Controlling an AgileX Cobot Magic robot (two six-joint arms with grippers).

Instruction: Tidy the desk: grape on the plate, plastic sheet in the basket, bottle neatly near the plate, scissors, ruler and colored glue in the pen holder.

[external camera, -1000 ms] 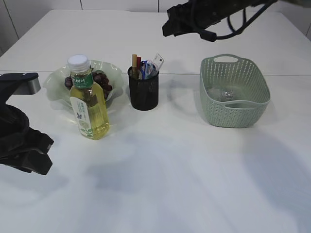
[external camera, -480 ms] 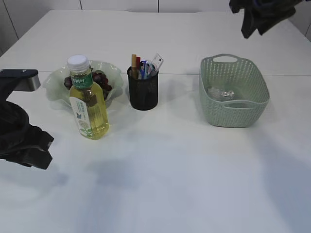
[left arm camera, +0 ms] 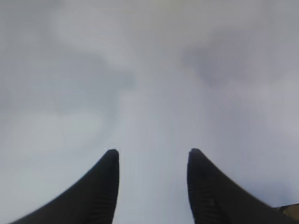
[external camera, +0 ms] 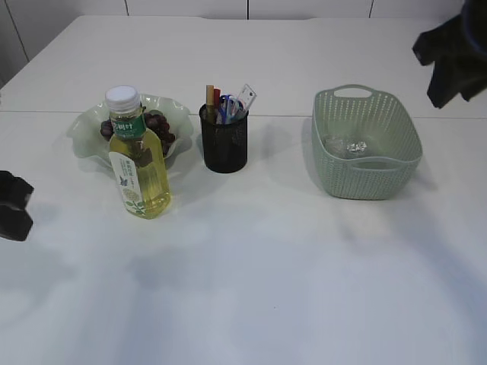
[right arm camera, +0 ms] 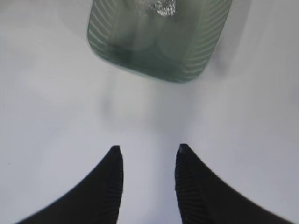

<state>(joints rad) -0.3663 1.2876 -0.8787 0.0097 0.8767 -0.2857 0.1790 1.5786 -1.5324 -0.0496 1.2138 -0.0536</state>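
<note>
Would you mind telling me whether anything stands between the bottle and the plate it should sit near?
Nothing visible does: the bottle stands upright directly in front of the plate holding the grapes, already close beside it.

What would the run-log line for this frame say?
grapes on plate | bottle upright by plate | pen holder filled | plastic sheet in basket | left tool, right tool open, empty

Two black, curved, pointed fingers (left arm camera: 105, 186) are seen on the left gripper (left arm camera: 152, 161). Fine ridges are seen on the right gripper's (right arm camera: 147, 156) black fingers (right arm camera: 191, 196).
</note>
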